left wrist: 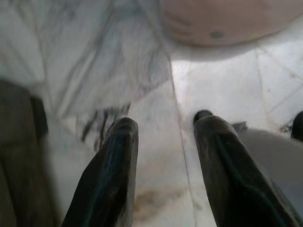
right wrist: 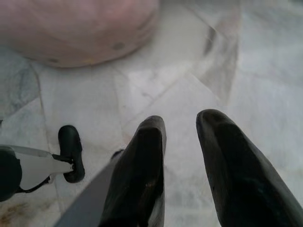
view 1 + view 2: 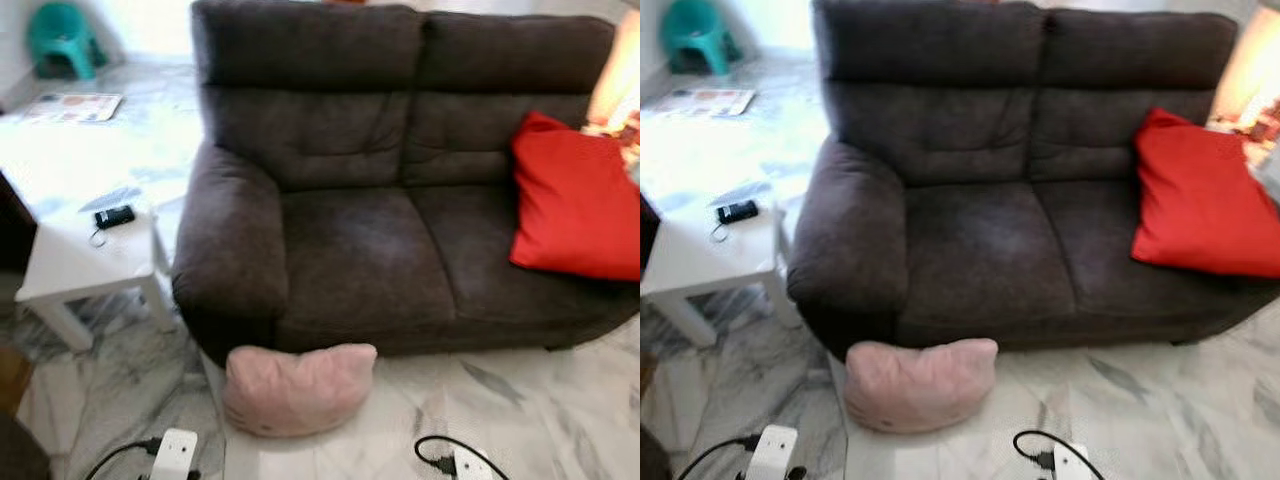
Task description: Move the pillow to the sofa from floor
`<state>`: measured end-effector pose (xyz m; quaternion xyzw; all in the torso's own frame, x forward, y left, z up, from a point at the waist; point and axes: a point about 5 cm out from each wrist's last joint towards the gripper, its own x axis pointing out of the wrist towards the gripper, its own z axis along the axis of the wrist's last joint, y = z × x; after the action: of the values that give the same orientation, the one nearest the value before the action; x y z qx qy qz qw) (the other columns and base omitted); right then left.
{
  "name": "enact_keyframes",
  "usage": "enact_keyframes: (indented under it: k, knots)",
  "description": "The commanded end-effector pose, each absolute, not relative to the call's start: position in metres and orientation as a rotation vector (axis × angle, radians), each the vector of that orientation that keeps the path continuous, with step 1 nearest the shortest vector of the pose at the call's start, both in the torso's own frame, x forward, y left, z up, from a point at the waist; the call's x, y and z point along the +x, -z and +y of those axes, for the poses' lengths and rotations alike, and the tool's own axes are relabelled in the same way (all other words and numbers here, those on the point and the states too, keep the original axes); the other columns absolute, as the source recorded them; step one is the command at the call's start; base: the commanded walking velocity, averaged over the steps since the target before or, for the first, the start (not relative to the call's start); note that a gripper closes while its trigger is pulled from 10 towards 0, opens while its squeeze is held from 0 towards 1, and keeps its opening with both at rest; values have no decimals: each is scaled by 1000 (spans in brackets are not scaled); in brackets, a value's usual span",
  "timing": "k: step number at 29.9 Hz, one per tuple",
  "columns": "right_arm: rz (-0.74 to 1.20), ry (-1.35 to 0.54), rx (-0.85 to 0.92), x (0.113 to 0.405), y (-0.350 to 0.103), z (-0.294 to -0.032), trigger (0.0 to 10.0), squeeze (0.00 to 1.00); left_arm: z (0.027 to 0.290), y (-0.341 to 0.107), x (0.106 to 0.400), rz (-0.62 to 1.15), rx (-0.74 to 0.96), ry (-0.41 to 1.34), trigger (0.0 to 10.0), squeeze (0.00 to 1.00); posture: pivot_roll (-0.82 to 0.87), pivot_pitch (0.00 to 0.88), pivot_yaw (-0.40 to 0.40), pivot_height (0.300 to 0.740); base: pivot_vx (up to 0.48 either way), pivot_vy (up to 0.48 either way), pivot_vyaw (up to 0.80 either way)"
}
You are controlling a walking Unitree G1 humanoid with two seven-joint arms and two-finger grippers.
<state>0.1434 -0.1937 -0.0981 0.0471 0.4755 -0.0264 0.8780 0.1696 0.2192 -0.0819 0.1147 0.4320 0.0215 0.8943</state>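
Left gripper (image 1: 163,127) hangs low over the marble floor (image 3: 520,400), fingers parted by a moderate gap, holding nothing. Right gripper (image 2: 182,125) same story: fingers a little apart, empty, pointed down at the tiles. Both wrist views catch the pink pillow (image 3: 298,388) just ahead of the fingertips, not touching.

Pillow lies on the floor, pressed against the front base of the dark sofa (image 3: 350,250), below the left seat near the armrest. A red cushion (image 3: 575,200) takes up the right end of the seat (not the task's thing); left seat is free.

Step in hand, as I read it: approach to grasp, since the pillow is on the floor and both grippers sit close in front of it.

Next move calls for reaching forward and down, one gripper to each side of the pillow, squeezing it between them (soft, will deform), then lifting over the seat edge.
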Motion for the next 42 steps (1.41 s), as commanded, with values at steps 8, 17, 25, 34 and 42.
enact_keyframes:
  k: [8,17,25,34,42]
  knots:
    - [983,81,123,142,98,-196,10000,0,219,86,161,937,232,-50,10000,0,28,0,-59,740,0,0,178]
    - [970,46,90,144,97,-196,10000,0,218,87,161,938,233,-45,10000,0,29,0,-58,740,143,0,0]
    - [972,50,98,144,97,-196,10000,0,217,87,161,938,235,-47,10000,0,29,0,-59,740,269,0,300]
    - [973,51,97,144,97,-196,10000,0,214,85,166,920,237,-40,10000,0,27,0,-55,740,270,0,0]
    - [975,48,91,144,97,-196,10000,0,213,84,169,908,238,-37,10000,0,27,0,-54,740,269,0,0]
